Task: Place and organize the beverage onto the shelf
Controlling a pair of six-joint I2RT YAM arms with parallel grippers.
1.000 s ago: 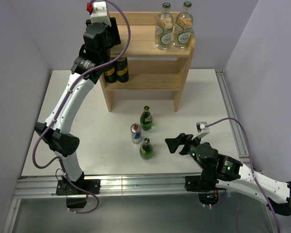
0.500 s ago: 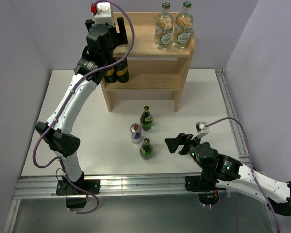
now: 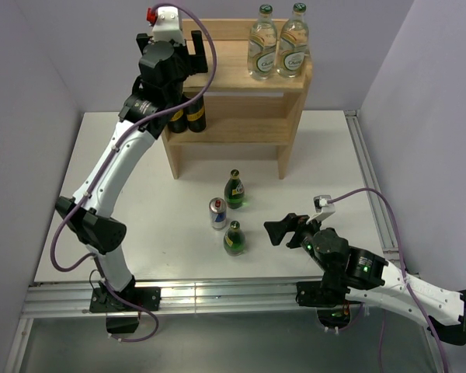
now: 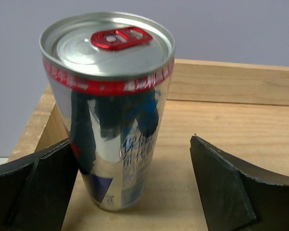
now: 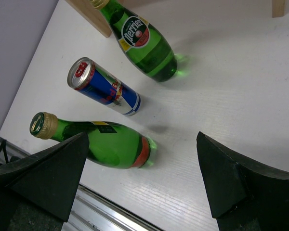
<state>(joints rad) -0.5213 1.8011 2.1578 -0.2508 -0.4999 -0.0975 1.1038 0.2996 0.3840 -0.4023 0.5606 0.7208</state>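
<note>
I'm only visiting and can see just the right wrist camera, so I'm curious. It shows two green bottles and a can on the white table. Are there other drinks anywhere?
Observer: Yes. Two clear bottles stand on the shelf, at the right end of its top tier.
Operator: What is the other arm doing?
Observer: The left gripper is up at the left end of that top tier. It is open, and a silver can stands upright between its fingers.
Operator: Anything on the lower level?
Observer: Two dark containers with yellow bands stand at its left side. They are too small in the overhead view to tell what they are.
</note>
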